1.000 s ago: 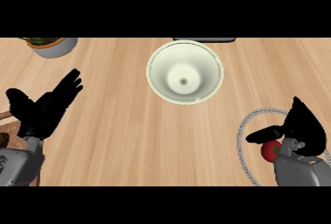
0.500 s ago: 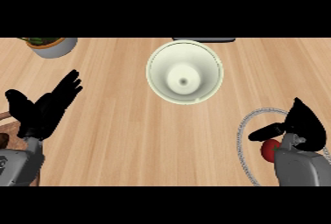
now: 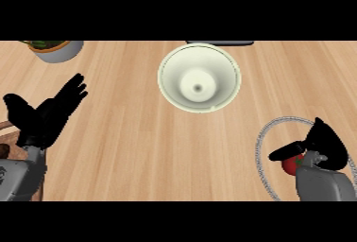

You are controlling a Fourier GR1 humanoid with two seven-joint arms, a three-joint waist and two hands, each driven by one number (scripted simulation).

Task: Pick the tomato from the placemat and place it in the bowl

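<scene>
Fingers of the right hand [image 3: 326, 142] are curved downward over the tomato [image 3: 292, 163], with the thumb stretched out to the left across its top; whether the tomato is actually pinched cannot be told, since the hand and the grey forearm hide most of it. Only a small red patch of the tomato is seen, round and glossy, with a dark spot on its right side. It is found on the placemat [image 3: 263, 142], a pale wood-toned mat with a light grey corded rim, laid at the right edge of the counter [image 3: 132, 156] near its front corner. The left hand [image 3: 45, 116] is held spread near the left edge of the counter, fingers straight and pointing up and to the right, nothing in it. The bowl [image 3: 200, 78] is set near the back edge of the counter, around its middle, well apart from both hands; it is cream-coloured, deep, and nothing is seen inside it. A grey pot [image 3: 57, 49] with green and brown contents is placed at the back left corner.
</scene>
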